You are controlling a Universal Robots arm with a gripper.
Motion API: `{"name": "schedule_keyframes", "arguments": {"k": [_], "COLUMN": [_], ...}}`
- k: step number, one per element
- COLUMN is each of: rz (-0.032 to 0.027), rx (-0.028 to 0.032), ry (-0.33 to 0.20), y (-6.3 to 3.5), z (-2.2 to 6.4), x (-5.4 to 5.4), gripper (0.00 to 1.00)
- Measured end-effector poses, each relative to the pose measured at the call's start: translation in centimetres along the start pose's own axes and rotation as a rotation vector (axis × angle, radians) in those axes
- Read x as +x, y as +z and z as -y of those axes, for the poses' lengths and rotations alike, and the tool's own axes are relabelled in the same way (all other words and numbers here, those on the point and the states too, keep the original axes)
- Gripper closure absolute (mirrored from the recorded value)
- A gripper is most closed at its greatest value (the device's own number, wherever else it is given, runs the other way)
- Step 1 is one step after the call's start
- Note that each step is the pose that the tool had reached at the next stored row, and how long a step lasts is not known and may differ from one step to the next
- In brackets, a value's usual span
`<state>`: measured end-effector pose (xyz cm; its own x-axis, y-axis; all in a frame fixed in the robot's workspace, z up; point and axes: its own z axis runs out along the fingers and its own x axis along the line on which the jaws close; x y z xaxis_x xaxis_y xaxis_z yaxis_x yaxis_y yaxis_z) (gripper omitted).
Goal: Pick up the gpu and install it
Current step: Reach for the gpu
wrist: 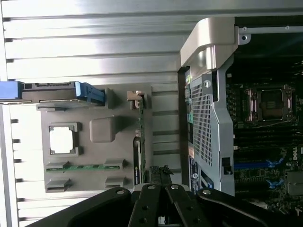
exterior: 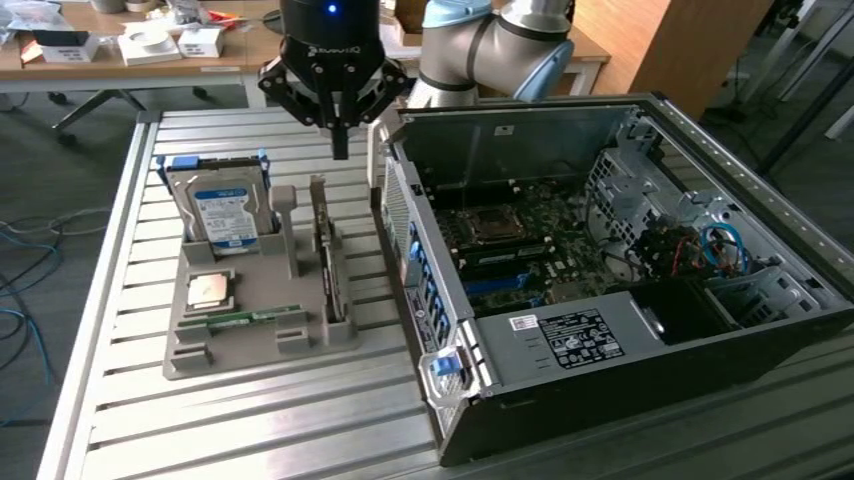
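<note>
The gpu point(exterior: 324, 255) is a thin dark green card standing on edge in a slot of the grey holder point(exterior: 254, 350), its pale bracket end toward the back. In the wrist view the gpu point(wrist: 139, 142) appears edge-on, with its bracket at one end. My gripper point(exterior: 340, 150) hangs above the table away from the card's bracket end, between the holder and the computer case point(exterior: 561, 340). Its fingers are shut with nothing between them. In the wrist view the gripper point(wrist: 161, 182) sits over the card's other end. The motherboard point(exterior: 514, 240) lies exposed inside the open case.
A hard drive point(exterior: 220, 210) with a blue-white label stands at the holder's back. A CPU point(exterior: 211, 290) lies flat and a memory stick point(exterior: 243, 319) stands on edge in the holder. The slatted metal table point(exterior: 240, 430) carries everything. Desks with boxes stand behind.
</note>
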<state>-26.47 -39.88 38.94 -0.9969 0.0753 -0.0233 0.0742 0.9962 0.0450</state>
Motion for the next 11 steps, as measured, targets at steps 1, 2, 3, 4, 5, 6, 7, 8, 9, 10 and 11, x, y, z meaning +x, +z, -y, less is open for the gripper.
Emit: {"name": "schedule_keyframes", "arguments": {"k": [1,2,3,4,5,6,7,8,9,10,11], "rz": [0.0,0.0,0.0,-0.0001,0.0,0.0,0.0,0.0,0.0,0.0,0.0], "rx": [-0.0001,-0.0001,0.0,0.0,0.0,-0.0001,0.0,0.0,0.0,0.0,-0.0001], "ry": [0.0,0.0,0.0,0.0,0.0,0.0,0.0,0.0,0.0,0.0,0.0], "y": [0.0,0.0,-0.01,-0.02,-0.02,-0.02,-0.02,-0.03,-0.03,-0.04,-0.03], "z": [0.01,0.02,0.04,0.05,0.06,0.07,0.09,0.1,0.11,0.12,0.14], "x": [0.1,0.3,0.5,0.7,0.8,1.0,1.2,1.4,1.5,1.7,1.9], "gripper": [0.89,0.89,0.89,0.89,0.89,0.89,0.89,0.89,0.89,0.89,0.89]}}
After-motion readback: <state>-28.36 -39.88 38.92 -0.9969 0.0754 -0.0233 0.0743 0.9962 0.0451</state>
